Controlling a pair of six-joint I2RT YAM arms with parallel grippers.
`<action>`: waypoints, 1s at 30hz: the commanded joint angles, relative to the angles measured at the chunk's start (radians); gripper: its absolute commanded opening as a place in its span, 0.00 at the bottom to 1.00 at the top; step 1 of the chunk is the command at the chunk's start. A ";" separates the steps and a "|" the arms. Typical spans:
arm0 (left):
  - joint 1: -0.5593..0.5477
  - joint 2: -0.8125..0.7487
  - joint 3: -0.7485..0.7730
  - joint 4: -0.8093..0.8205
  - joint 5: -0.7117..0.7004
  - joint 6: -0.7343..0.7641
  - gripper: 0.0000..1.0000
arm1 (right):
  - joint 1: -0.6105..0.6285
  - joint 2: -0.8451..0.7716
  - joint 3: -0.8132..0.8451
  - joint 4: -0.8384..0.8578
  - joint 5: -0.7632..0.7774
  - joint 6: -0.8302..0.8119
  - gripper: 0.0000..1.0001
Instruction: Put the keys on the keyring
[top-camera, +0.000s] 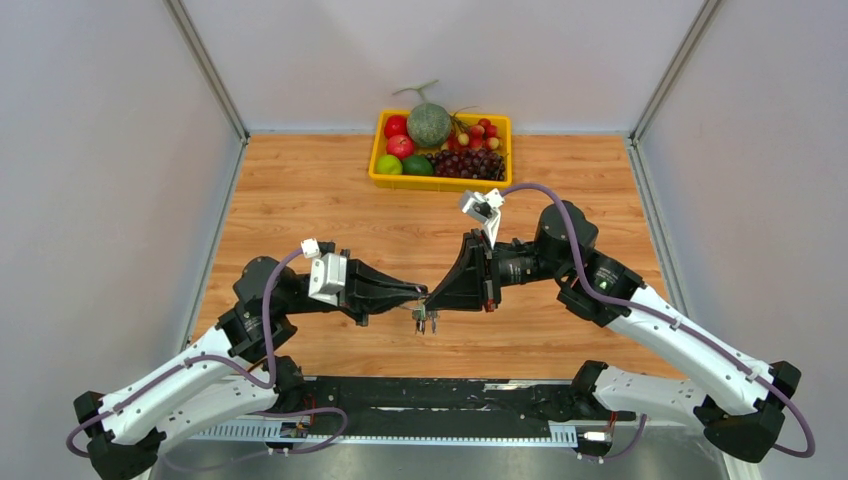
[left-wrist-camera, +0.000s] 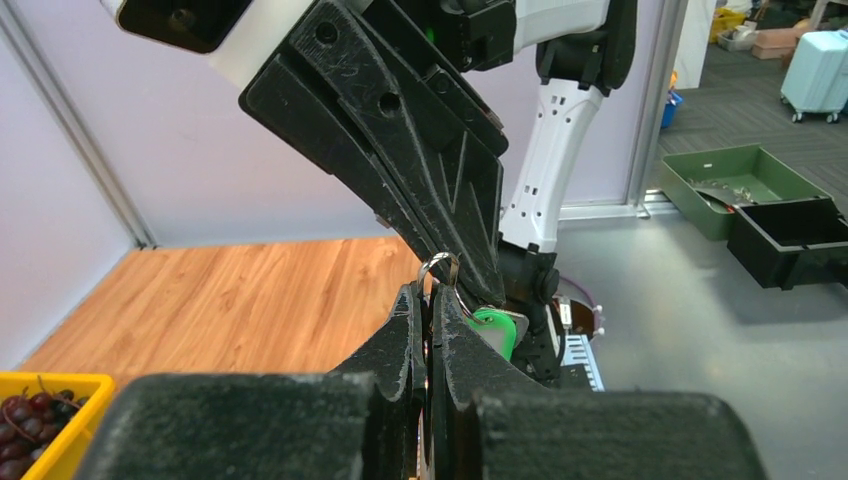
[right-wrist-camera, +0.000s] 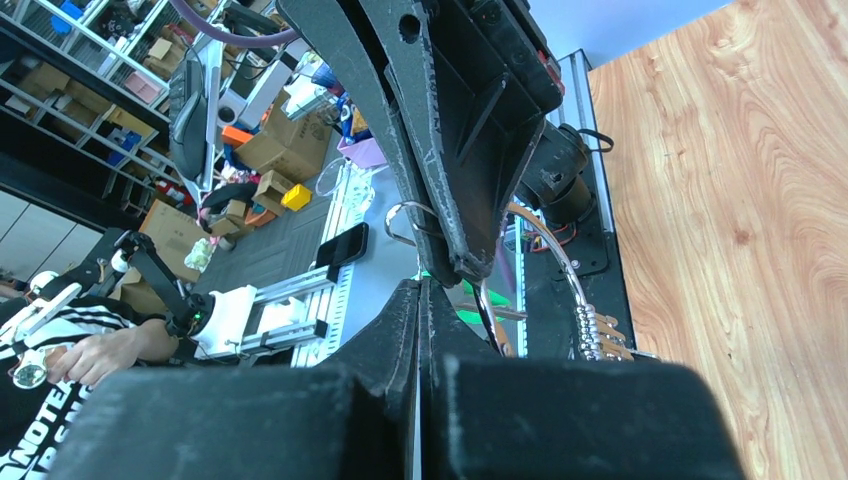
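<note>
Keyring (left-wrist-camera: 440, 257) half-hidden behind left gripper (left-wrist-camera: 428, 296); keys (top-camera: 427, 322) too tiny for detail

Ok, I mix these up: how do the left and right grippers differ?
The left gripper pinches the keyring, whose loop pokes above its tips; the right gripper pinches the keyring too. The left reaches in from the left, the right from the right. Both are shut, tips close together above the dangling keys.
</note>
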 joint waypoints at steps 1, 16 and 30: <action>0.001 -0.016 -0.001 0.097 0.061 -0.009 0.00 | -0.006 -0.020 0.032 0.056 0.003 0.024 0.00; 0.000 -0.004 -0.002 0.108 0.113 -0.015 0.00 | -0.008 -0.007 0.029 0.087 0.006 0.071 0.00; -0.003 0.014 0.003 0.084 0.092 0.004 0.00 | -0.007 0.011 0.045 0.097 0.044 0.105 0.00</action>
